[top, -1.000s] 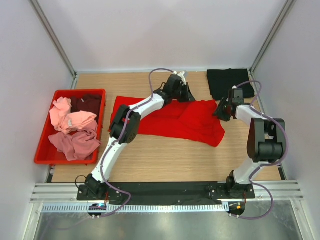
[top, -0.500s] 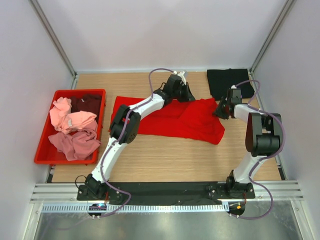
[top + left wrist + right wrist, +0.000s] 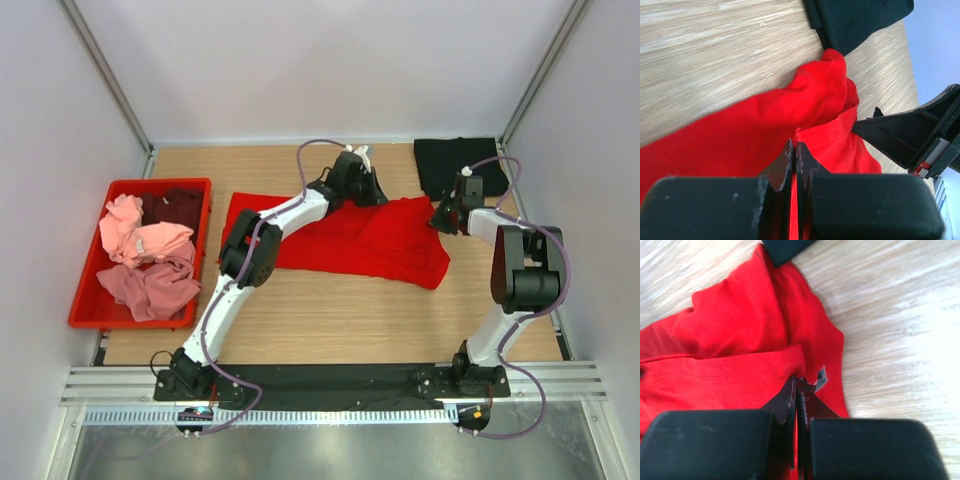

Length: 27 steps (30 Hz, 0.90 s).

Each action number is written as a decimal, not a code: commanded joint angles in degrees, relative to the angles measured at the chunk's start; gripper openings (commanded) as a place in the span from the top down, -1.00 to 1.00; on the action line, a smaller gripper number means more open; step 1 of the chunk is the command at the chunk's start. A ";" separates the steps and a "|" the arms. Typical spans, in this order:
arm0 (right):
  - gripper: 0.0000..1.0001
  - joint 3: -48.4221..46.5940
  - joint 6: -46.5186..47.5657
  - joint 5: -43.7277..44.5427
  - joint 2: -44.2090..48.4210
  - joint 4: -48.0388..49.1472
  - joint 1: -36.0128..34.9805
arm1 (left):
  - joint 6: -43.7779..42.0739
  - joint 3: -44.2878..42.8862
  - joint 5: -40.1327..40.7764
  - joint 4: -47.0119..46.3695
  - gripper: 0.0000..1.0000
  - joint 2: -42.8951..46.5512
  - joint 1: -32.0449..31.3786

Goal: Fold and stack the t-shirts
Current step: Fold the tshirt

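Note:
A bright red t-shirt [image 3: 350,240] lies partly folded across the middle of the table. My left gripper [image 3: 372,192] is at its far edge, shut, with red cloth [image 3: 765,130] pinched between the tips [image 3: 795,146]. At the shirt's right corner my right gripper [image 3: 440,218] is shut on a fold of the red cloth [image 3: 730,375]; the pinch shows in the right wrist view [image 3: 797,382]. A folded black t-shirt [image 3: 455,165] rests at the back right, also seen as a black t-shirt [image 3: 860,17] in the left wrist view.
A red plastic crate [image 3: 90,270] stands at the left, holding a light pink shirt [image 3: 140,238], a dusty rose shirt [image 3: 150,285] and a dark maroon one [image 3: 182,205]. Metal frame posts and walls bound the table at the back and sides.
My right gripper's jaws have closed onto the red shirt's right corner, and that arm shifted slightly toward the back. The left arm and the other shirts have not moved; the red shirt's right part has shifted slightly toward the back.

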<state>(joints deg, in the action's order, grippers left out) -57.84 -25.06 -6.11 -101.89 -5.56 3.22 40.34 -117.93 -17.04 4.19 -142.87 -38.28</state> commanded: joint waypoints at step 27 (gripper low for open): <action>0.98 7.14 5.28 -8.65 6.18 28.41 -0.50 | 3.34 12.02 18.35 -5.50 0.99 11.65 0.05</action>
<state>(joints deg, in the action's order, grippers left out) -50.09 -21.21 -13.65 -95.20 15.97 3.05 43.38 -106.54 -2.17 1.87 -135.04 -38.28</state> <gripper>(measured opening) 0.032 0.009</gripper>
